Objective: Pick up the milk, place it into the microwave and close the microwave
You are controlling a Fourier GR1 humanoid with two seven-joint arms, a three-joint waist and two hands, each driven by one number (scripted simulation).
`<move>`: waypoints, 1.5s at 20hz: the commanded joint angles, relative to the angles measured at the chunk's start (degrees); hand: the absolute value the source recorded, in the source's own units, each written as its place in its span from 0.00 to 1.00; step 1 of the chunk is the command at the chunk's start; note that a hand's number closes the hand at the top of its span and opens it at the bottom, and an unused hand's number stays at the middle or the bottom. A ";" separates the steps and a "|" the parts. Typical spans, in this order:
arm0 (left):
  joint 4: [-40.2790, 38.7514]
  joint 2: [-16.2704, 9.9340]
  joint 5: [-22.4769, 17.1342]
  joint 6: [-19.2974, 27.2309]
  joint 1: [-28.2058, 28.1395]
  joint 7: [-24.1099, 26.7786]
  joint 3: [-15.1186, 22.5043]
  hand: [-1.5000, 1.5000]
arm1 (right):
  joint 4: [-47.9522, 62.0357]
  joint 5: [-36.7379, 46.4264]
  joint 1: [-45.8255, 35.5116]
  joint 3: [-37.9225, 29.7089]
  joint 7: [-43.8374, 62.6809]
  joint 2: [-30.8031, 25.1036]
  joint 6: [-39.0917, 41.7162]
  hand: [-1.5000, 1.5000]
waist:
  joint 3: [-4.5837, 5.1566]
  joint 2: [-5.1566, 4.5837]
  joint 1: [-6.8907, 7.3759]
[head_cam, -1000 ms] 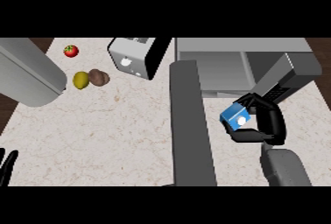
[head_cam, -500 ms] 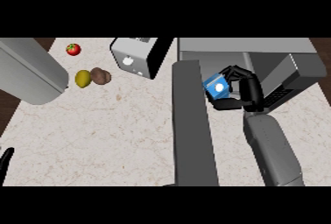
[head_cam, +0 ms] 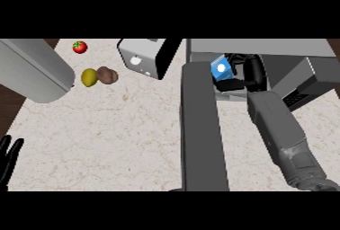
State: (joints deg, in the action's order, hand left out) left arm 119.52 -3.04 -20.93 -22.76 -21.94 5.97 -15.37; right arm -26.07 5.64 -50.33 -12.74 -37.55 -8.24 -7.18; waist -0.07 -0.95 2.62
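- Milk sits in the right hand, whose fingers and thumb are curled round the blue-and-white carton; it is held at the mouth of the microwave, just beside the hinge end of the open door.
- Clipping risk: the carton is very near the frame edge on the door side, so pushing forward on a slightly wrong line could knock it against the frame and twist it in the grasp.
- Tipping risk: the carton looks tilted in the hand; if let go at that angle it would likely topple rather than stand on the cavity floor.
- Early release risk: whether the carton is over the cavity floor or only at its lip cannot be told, and setting it down on the lip would block the door.
- Door risk: the door juts far out over the table, beside the forearm, so pulling the arm back could bump it.
- Left hand rests with straight fingers at the lower left edge, well apart from the door.
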 commanded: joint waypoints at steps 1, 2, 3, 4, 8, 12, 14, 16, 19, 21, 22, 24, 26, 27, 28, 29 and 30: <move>0.14 -0.04 -0.46 -0.24 1.65 -0.75 0.95 0.00 | 7.43 0.46 -6.78 -2.18 -1.56 -1.51 -3.25 1.00 | -0.06 -0.58 1.42; 0.20 0.17 -0.37 -1.74 -0.73 -0.08 1.25 0.00 | 8.86 0.83 -6.86 -2.09 -1.94 -3.15 -1.78 1.00 | -0.05 -0.59 1.74; -2.02 0.09 1.34 -0.04 3.58 0.57 1.19 0.00 | 8.95 1.28 -8.63 -1.89 -2.02 -1.41 -4.50 1.00 | -0.06 -1.05 2.01; 0.08 0.35 0.13 -2.70 -1.28 1.14 1.58 0.00 | 10.08 1.78 -6.42 -1.83 -4.67 -4.03 -2.58 1.00 | -0.07 -0.87 2.43; -1.10 -0.56 -0.84 -2.18 2.27 0.34 1.27 0.00 | 12.89 4.75 -9.55 -0.51 -3.67 -2.69 -10.80 1.00 | -0.05 -1.35 3.14; 0.33 -0.06 0.87 -0.60 3.42 -0.70 2.26 0.00 | 14.74 3.71 -9.90 -2.27 -4.28 -5.88 -9.89 1.00 | -0.20 -2.17 4.08; -1.28 -0.93 0.69 -0.91 4.94 -0.93 1.97 0.00 | 15.18 2.50 -13.52 -3.86 -0.87 -4.97 -13.23 1.00 | -0.17 -2.50 4.74; -2.18 -0.62 2.19 -1.04 4.57 -0.30 2.40 0.00 | 16.25 2.38 -13.54 -4.57 0.27 -5.78 -16.44 1.00 | -0.12 -2.50 4.74; -2.14 -1.19 3.01 -1.43 5.09 0.84 1.85 0.00 | 16.50 1.80 -12.85 -5.96 -0.42 -5.86 -22.84 1.00 | -0.13 -3.07 5.74; -1.46 -0.54 3.58 -0.61 6.25 0.25 3.02 0.00 | 16.79 2.73 -14.90 -5.45 0.62 -6.10 -26.14 1.00 | -0.13 -3.14 6.13; -1.22 -1.37 4.27 -0.80 6.15 0.08 2.61 0.00 | 16.91 4.04 -12.99 -4.43 -1.62 -6.92 -27.60 1.00 | -0.19 -3.64 6.49; -1.31 -1.81 4.45 -0.88 6.93 -0.23 2.73 0.00 | 18.48 8.07 -14.15 -1.01 -0.25 -7.80 -32.76 0.00 | -0.03 -3.75 7.11; -0.76 -1.88 5.57 -0.72 6.61 -0.40 3.06 0.00 | 19.55 8.73 -13.53 -0.57 -0.17 -7.83 -34.05 0.00 | -0.13 -3.75 7.36; -0.94 -1.56 5.94 -0.48 6.94 -0.67 3.66 0.00 | 19.84 8.89 -14.67 -0.51 0.87 -7.20 -35.62 0.00 | -0.13 -3.65 7.40; -0.43 -0.88 6.53 -0.10 6.95 -0.69 4.47 0.00 | 19.78 8.94 -15.33 -0.46 0.89 -7.47 -35.01 0.00 | -0.19 -3.73 7.66; -1.77 -1.37 6.62 -0.25 7.68 -0.32 3.89 0.00 | 20.19 9.30 -14.54 -0.19 0.52 -7.25 -35.75 0.00 | -0.16 -4.09 7.53; -1.51 -1.12 6.37 -0.71 7.27 -0.60 4.73 0.00 | 20.40 9.10 -15.68 -0.53 1.95 -7.33 -37.11 0.00 | -0.15 -3.94 7.92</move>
State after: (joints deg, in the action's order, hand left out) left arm 118.40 -4.30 -15.31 -23.30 -15.13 5.51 -11.64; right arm -6.78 13.69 -64.84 -13.86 -36.92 -15.47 -40.50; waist -0.22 -4.67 9.91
